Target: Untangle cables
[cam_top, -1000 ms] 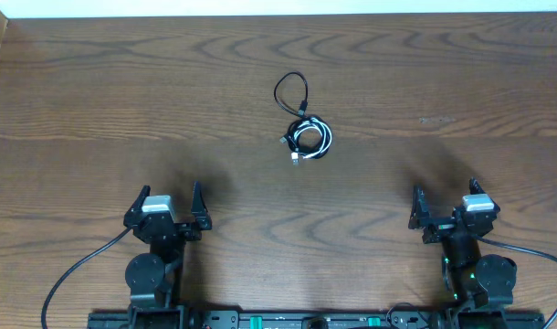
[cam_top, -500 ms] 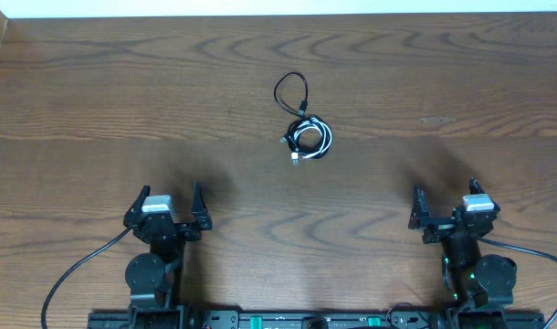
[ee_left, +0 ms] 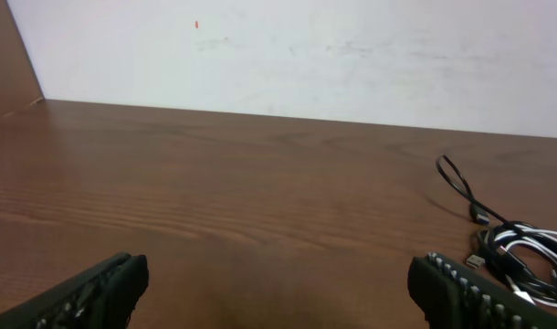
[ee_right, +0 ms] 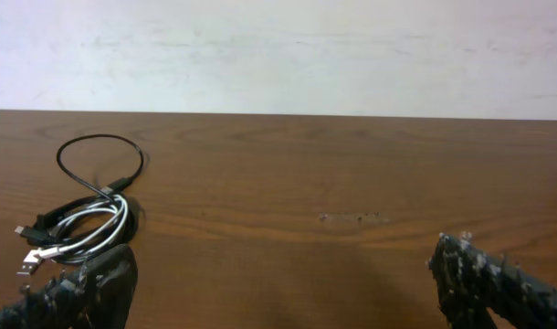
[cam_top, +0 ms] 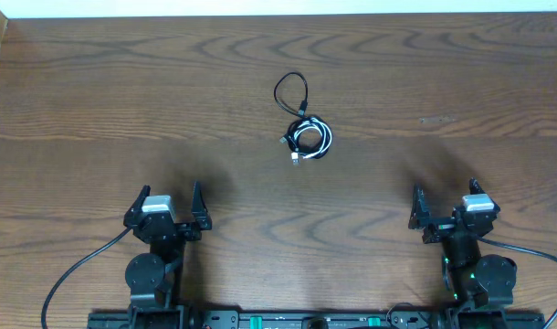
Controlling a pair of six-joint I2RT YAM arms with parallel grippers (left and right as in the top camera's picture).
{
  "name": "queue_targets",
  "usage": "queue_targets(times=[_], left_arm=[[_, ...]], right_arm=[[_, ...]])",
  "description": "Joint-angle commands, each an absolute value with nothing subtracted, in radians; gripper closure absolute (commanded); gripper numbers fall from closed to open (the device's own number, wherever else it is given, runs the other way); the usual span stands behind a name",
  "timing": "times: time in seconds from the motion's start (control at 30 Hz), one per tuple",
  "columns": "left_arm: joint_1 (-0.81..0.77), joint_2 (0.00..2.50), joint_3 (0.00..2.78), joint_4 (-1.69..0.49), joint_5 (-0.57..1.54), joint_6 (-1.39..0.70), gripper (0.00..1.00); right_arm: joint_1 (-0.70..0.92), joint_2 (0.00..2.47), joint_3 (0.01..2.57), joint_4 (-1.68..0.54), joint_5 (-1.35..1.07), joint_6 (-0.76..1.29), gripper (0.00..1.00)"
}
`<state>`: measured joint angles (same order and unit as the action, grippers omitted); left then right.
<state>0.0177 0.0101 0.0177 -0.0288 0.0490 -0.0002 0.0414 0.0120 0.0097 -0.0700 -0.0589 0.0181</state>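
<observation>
The cables [cam_top: 305, 133] lie in a small tangled bundle of white and black cord at the table's middle, with a black loop [cam_top: 291, 94] reaching toward the far side. The bundle also shows in the left wrist view [ee_left: 520, 251] at the right and in the right wrist view [ee_right: 82, 219] at the left. My left gripper [cam_top: 166, 206] is open and empty near the front left, far from the bundle. My right gripper [cam_top: 447, 205] is open and empty near the front right. Both fingertips show in each wrist view [ee_left: 278, 291] [ee_right: 288, 283].
The brown wooden table [cam_top: 123, 100] fills the view, with a white wall behind its far edge [ee_left: 306, 55]. Thick black robot leads [cam_top: 78, 270] trail off at the front edge by each arm base.
</observation>
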Motion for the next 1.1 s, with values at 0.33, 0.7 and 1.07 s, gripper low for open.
queue_targets(times=[0.33, 0.7, 1.07], left_arm=[[0.014, 0.005, 0.004, -0.071, 0.025, -0.001, 0.04], [0.014, 0.005, 0.005, -0.031, 0.111, -0.097, 0.04], [0.014, 0.005, 0.092, 0.427, 0.180, -0.449, 0.04]], right_arm=[[0.046, 0.006, 0.006, -0.071, -0.056, 0.028, 0.01], [0.046, 0.006, 0.006, -0.071, -0.056, 0.028, 0.01], [0.046, 0.006, 0.006, -0.071, -0.056, 0.028, 0.01]])
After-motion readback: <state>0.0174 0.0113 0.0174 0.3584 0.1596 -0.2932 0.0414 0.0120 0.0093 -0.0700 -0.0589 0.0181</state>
